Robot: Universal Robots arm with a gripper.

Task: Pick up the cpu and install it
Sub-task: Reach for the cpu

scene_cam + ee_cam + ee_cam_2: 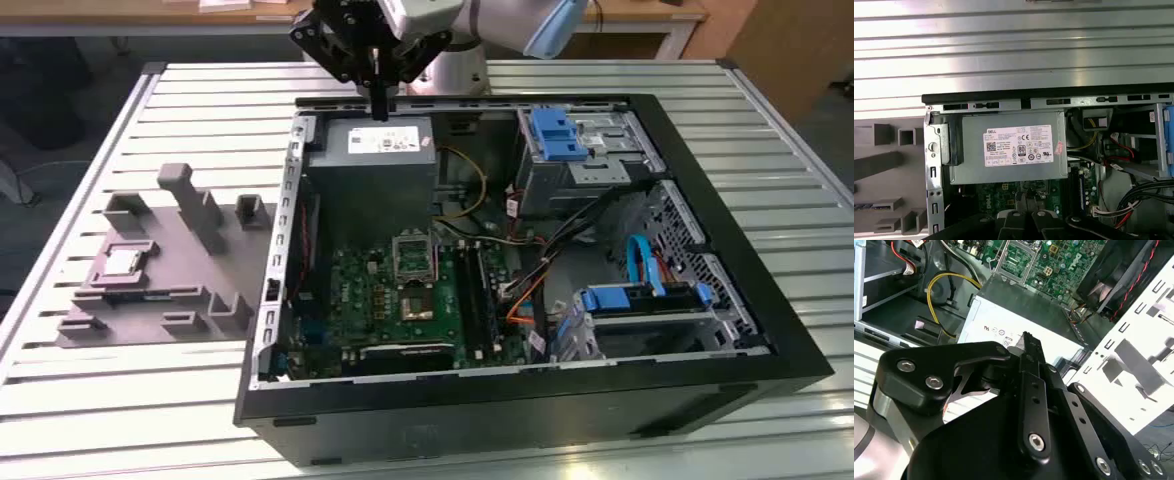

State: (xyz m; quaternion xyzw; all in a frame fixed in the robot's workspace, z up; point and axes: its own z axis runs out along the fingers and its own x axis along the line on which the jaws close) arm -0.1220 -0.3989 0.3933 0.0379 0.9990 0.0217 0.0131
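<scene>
The gripper [380,110], pressed together and holding nothing, hangs above the power supply [380,150] of the open computer case [747,330]. The exterior view shows the cpu [123,262] lying in the grey tray [147,300] on the surface [134,420], at the exterior view's left, well apart from the gripper. The second wrist view shows the motherboard socket [1013,260] beyond the fingers [1029,347].

A slatted metal table [134,400] carries an open black computer case [534,410]. At the case's nine o'clock in the exterior view, just beside it, a grey plastic tray [160,290] lies flat.
</scene>
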